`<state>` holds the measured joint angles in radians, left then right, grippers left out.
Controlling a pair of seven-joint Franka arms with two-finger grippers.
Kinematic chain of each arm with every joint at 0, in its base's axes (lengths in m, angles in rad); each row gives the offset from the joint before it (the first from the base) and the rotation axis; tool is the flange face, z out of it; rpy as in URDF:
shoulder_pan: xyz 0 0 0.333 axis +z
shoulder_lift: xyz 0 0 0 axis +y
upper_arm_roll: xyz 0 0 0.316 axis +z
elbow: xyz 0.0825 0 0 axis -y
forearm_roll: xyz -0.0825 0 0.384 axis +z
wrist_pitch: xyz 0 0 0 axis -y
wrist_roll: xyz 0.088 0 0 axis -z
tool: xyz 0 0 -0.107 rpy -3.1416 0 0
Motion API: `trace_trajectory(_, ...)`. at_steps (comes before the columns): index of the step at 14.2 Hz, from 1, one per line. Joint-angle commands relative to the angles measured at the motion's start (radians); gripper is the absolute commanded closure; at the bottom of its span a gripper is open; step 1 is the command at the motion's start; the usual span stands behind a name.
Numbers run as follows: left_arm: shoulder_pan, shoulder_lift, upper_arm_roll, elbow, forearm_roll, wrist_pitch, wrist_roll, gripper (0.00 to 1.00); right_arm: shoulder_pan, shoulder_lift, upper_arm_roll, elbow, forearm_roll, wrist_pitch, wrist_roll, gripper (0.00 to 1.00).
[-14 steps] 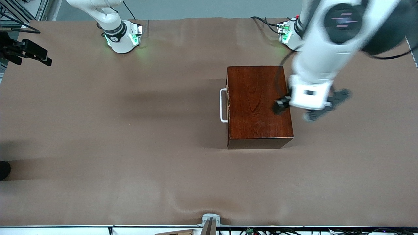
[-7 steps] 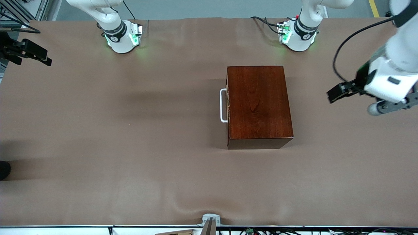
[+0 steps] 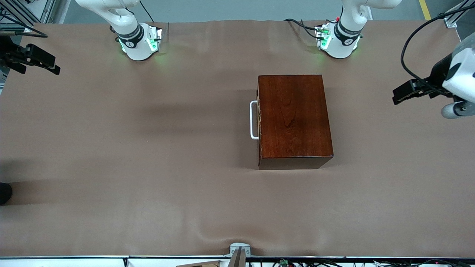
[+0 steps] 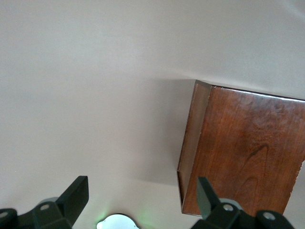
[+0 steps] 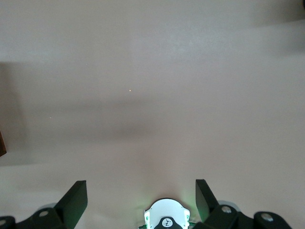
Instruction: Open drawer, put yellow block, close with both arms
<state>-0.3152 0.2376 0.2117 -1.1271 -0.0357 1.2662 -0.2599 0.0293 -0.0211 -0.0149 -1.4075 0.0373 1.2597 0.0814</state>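
The dark reddish-brown wooden box (image 3: 293,118) stands mid-table, and its side and top also show in the left wrist view (image 4: 248,148). Its drawer is pushed in flush. The drawer's white handle (image 3: 254,119) faces the right arm's end of the table. The yellow block is out of view. My left gripper (image 3: 406,92) hangs open and empty over the left arm's end of the table, well clear of the box (image 4: 141,198). My right gripper (image 3: 42,61) waits open and empty high over the right arm's end (image 5: 141,198).
Brown cloth covers the table (image 3: 148,155). The green-lit arm bases (image 3: 139,42) (image 3: 339,40) stand along the edge farthest from the front camera, with cables beside the left one. A small metal bracket (image 3: 239,250) sits on the edge nearest it.
The left arm has swung off the top of the box toward its own end of the table. The box, drawer and right arm have not moved.
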Motion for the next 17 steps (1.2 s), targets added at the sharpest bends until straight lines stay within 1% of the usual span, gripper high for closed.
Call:
trace_trajectory(1, 0.018, -0.021, -0.008, -0.016, 0.0, -0.008, 0.071, 0.0, -0.016, -0.016, 0.015, -0.008, -0.014, -0.006, -0.009, 0.0)
trace_trajectory(6, 0.015, -0.032, -0.015, -0.022, -0.001, -0.011, 0.082, 0.0, -0.02, -0.016, 0.013, -0.01, -0.014, -0.006, -0.012, 0.0)
trace_trajectory(11, 0.028, -0.079, -0.018, -0.081, 0.0, -0.008, 0.136, 0.0, -0.016, -0.016, 0.013, -0.008, -0.014, -0.006, -0.011, 0.0)
trace_trajectory(12, 0.056, -0.104, -0.044, -0.124, -0.001, 0.007, 0.137, 0.0, -0.015, -0.016, 0.013, -0.01, -0.014, -0.006, -0.011, 0.0)
trace_trajectory(15, 0.2, -0.188, -0.182, -0.262, 0.0, 0.073, 0.139, 0.0, -0.02, -0.016, 0.013, -0.01, -0.014, -0.008, -0.011, 0.0)
trace_trajectory(17, 0.269, -0.245, -0.251, -0.35, 0.0, 0.114, 0.139, 0.0, -0.017, -0.016, 0.015, -0.01, -0.014, -0.008, -0.009, 0.0)
